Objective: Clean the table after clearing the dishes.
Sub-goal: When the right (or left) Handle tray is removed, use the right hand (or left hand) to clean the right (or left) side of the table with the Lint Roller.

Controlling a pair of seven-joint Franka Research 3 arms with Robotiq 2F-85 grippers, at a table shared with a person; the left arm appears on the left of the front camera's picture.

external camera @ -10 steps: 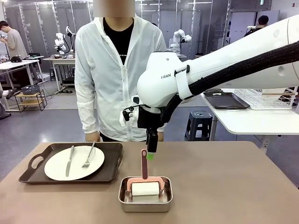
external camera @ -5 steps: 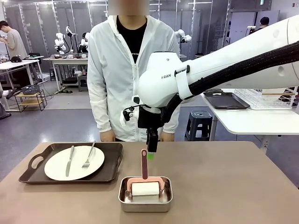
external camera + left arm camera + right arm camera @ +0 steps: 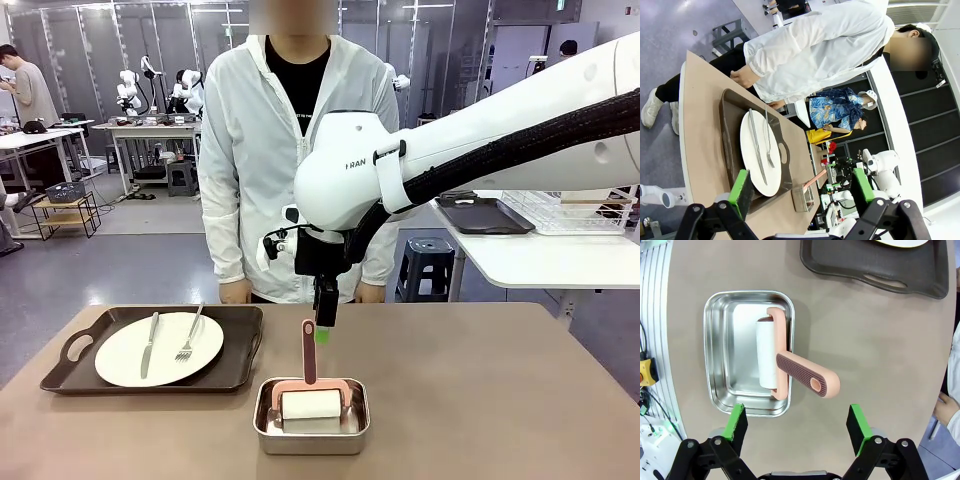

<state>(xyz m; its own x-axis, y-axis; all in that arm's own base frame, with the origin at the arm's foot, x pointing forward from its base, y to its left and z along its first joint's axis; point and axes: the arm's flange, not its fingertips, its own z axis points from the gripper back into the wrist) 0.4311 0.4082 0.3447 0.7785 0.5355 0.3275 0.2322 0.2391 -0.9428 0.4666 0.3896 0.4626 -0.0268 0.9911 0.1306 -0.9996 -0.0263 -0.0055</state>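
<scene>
Hanging spread to their full width with nothing between the green pads, the jaws of the right gripper (image 3: 797, 427) sit just above the tip of the pink handle of the lint roller (image 3: 805, 377), whose white roll lies in the steel pan (image 3: 712, 350) near the middle of the table's near side. The left gripper (image 3: 802, 189) is likewise wide open and empty, held high off to the side and looking toward the tray (image 3: 240, 372). The handle slants up and across the gap rather than lying squarely between the pads, so a descent that closes off-centre would likely nip only its end, letting the roller swing, or nudge it sideways and drag the light pan along. A second worry is the order of work: the plate (image 3: 125, 362) with its knife (image 3: 149, 345) and fork (image 3: 188, 335) sits on the tray at the left of the table (image 3: 500, 400), so any rolling begun now could run into the tray and shake the loose cutlery off. The person (image 3: 300, 150) standing close at the far edge adds a reach hazard. The table itself is a plain matte brown-beige top, bare on its right half, with no crumbs or stains that I can make out.
</scene>
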